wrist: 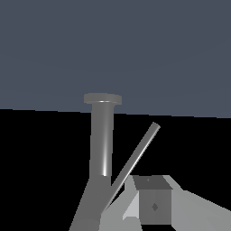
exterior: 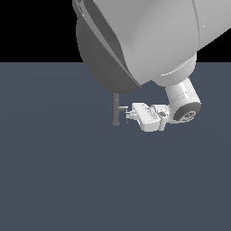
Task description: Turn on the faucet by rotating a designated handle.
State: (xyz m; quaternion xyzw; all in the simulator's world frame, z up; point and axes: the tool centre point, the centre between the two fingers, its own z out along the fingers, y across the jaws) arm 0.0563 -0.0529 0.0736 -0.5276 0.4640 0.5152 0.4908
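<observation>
In the exterior view the faucet is a slim grey upright on the dark floor, and its top is hidden behind the white arm. The handle is a short grey stub jutting from it toward the exterior view's right. My gripper lies sideways just beyond the stub's end, fingertips toward the faucet, touching or nearly touching the handle. The fingers look shut with nothing between them. In the wrist view the faucet and a thin handle bar rise close beside one grey finger.
The bulky white arm fills the upper part of the exterior view above the faucet. A flat dark grey floor spreads all around, with no other objects in sight.
</observation>
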